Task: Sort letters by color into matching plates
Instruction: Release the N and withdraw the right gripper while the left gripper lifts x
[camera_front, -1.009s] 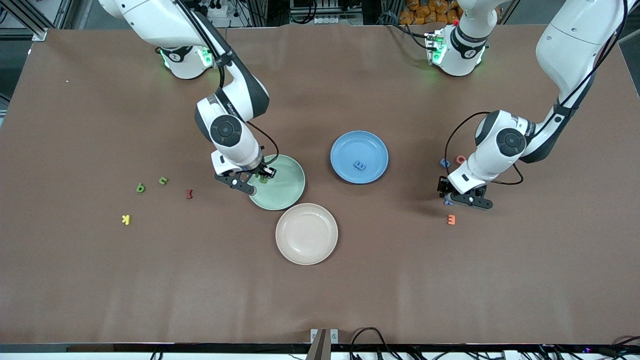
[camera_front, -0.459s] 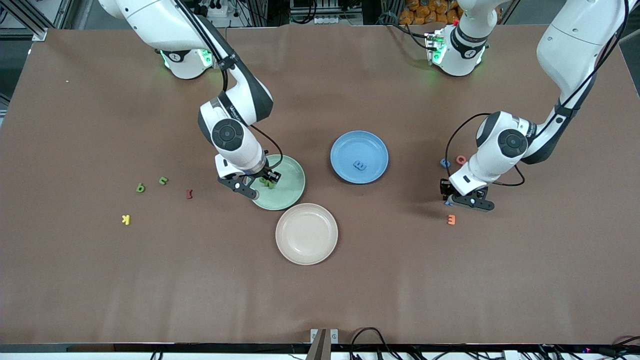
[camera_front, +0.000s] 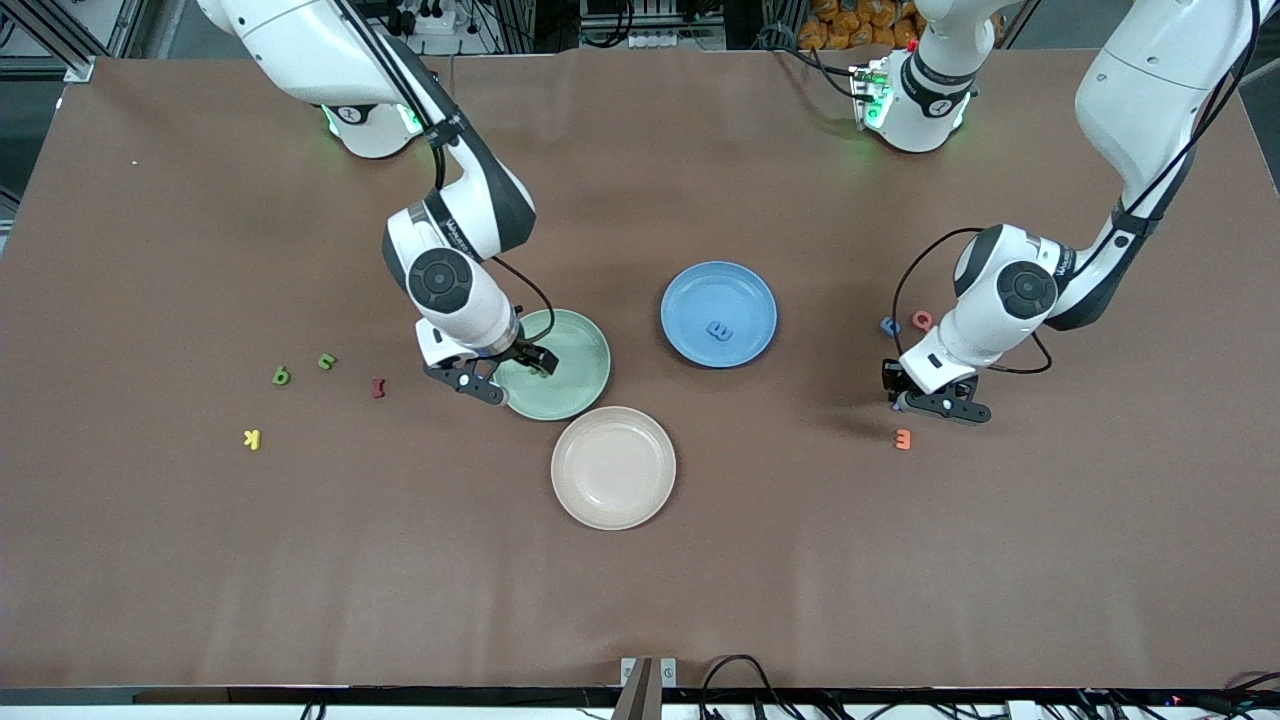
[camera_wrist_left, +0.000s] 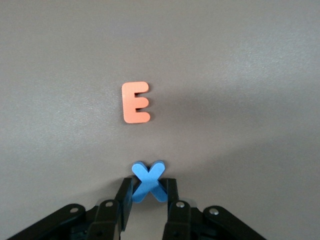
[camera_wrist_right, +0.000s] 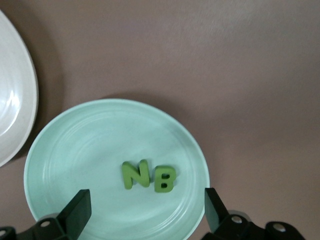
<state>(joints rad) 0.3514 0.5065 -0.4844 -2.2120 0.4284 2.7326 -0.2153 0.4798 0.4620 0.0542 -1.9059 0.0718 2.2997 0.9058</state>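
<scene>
The mint green plate (camera_front: 588, 372) holds a green N (camera_wrist_right: 135, 174) and a green B (camera_wrist_right: 165, 179) side by side. My right gripper (camera_front: 503, 369) hangs open and empty over that plate's edge toward the right arm's end; it also shows in the right wrist view (camera_wrist_right: 146, 210). The blue plate (camera_front: 690, 290) holds one blue letter (camera_front: 719, 329). My left gripper (camera_front: 918, 399) is low at the table, shut on a blue X (camera_wrist_left: 148, 180) beside the orange E (camera_wrist_left: 136, 102). Two green letters (camera_front: 281, 376) (camera_front: 327, 361) lie toward the right arm's end. A blue letter (camera_front: 889, 326) lies beside the pink Q (camera_front: 922, 320).
A beige-pink plate (camera_front: 613, 467) sits nearer the front camera than the green plate, almost touching it. A dark red letter (camera_front: 378, 387) and a yellow K (camera_front: 252, 438) lie near the loose green letters. The orange E (camera_front: 903, 438) lies just nearer the camera than my left gripper.
My right gripper carried a green letter over the green plate, let it go beside the other one, and drew back toward the plate's edge. My left gripper stayed low around the blue X.
</scene>
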